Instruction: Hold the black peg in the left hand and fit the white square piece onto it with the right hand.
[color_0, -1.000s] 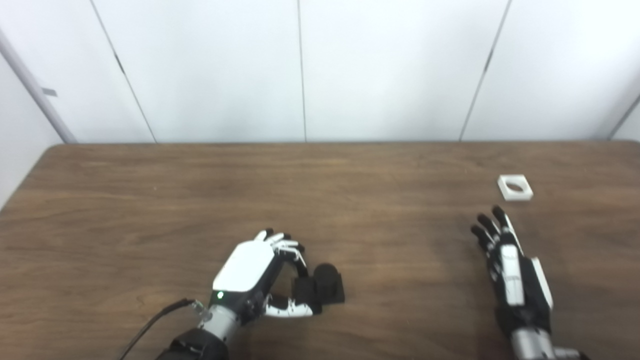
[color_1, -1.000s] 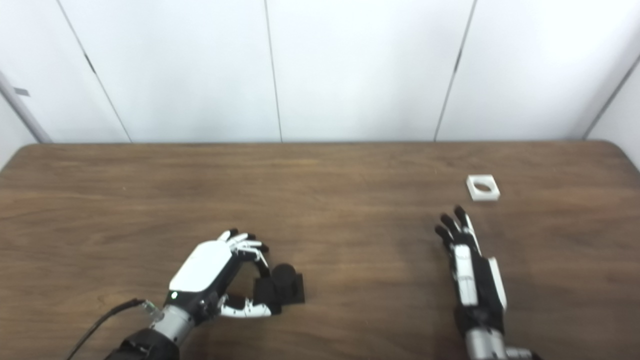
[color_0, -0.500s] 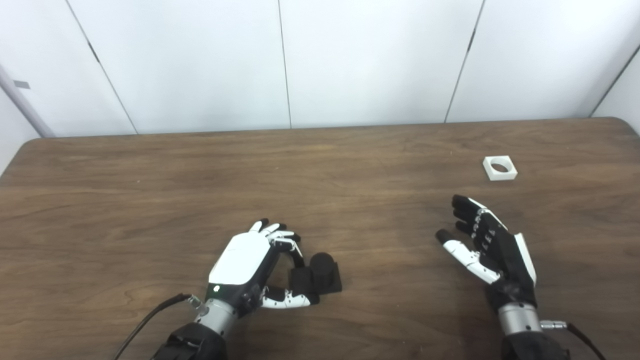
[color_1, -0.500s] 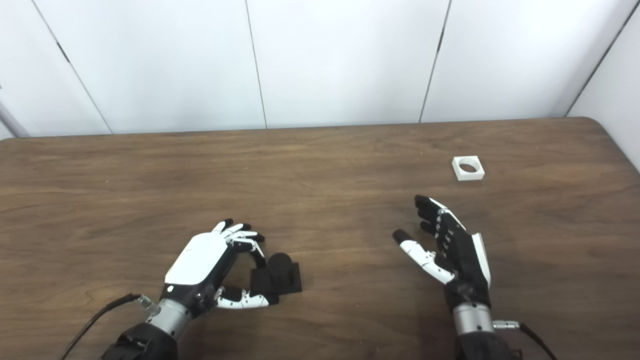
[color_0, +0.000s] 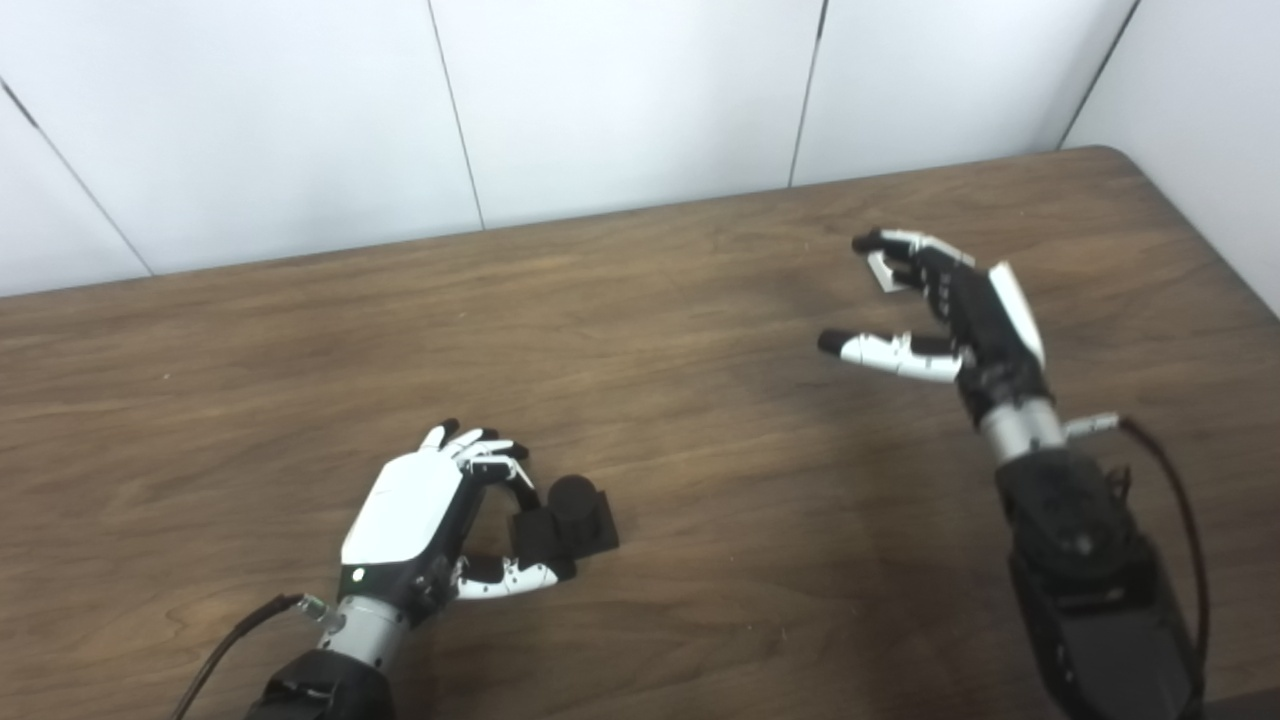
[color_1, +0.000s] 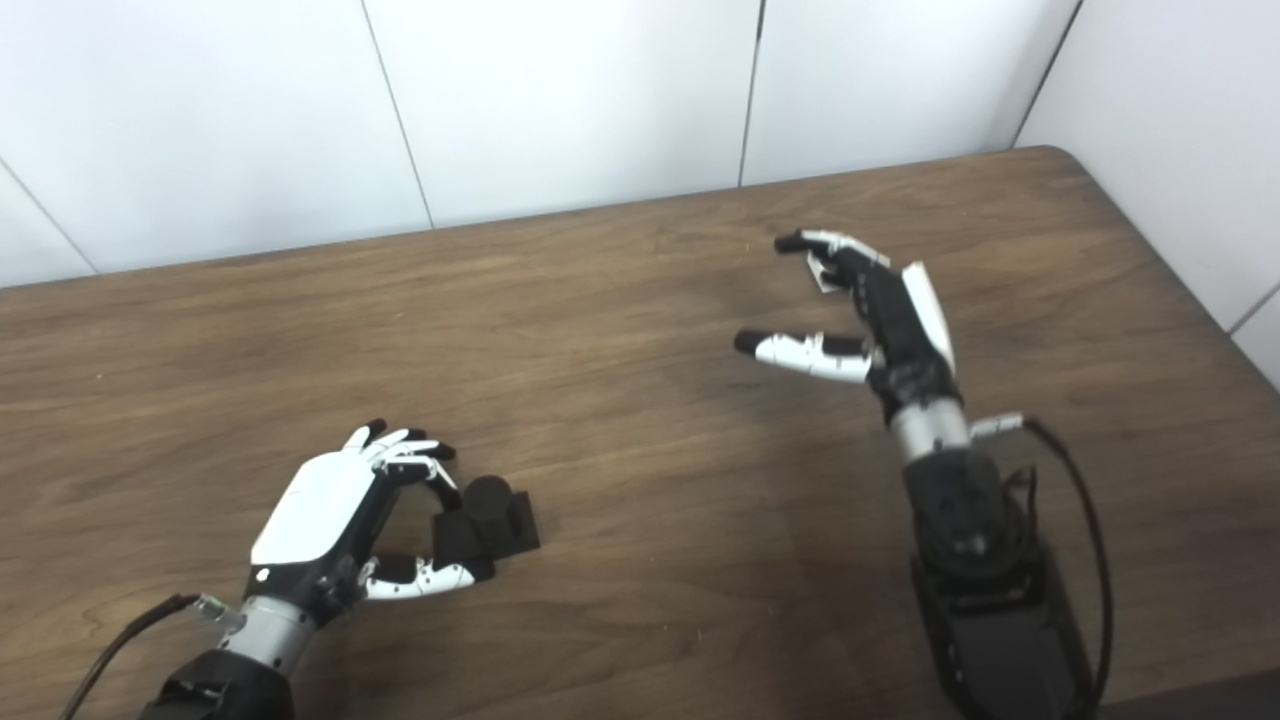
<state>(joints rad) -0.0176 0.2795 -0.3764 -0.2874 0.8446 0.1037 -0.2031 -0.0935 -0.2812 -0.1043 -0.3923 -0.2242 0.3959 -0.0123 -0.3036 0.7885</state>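
Note:
The black peg (color_0: 574, 508), a short cylinder on a square base, stands on the wooden table (color_0: 700, 400) at the front left. My left hand (color_0: 415, 510) lies beside it, with fingers and thumb closed on the left side of its base. The white square piece (color_0: 881, 272) lies at the back right, mostly hidden behind my right hand's fingers; only a corner shows. My right hand (color_0: 965, 305) hovers over it, open, with fingers curved above the piece and the thumb stretched out to the left. In the right eye view the peg (color_1: 490, 512) and right hand (color_1: 890, 310) stand the same.
White wall panels (color_0: 620, 100) stand right behind the table's far edge. The table's rounded back right corner (color_0: 1120, 160) is close to my right hand. A cable (color_0: 1175, 500) runs along my right forearm.
The camera has turned to the right. My right hand has reached forward and up to the white piece, now covering most of it. My left hand stays on the peg's base.

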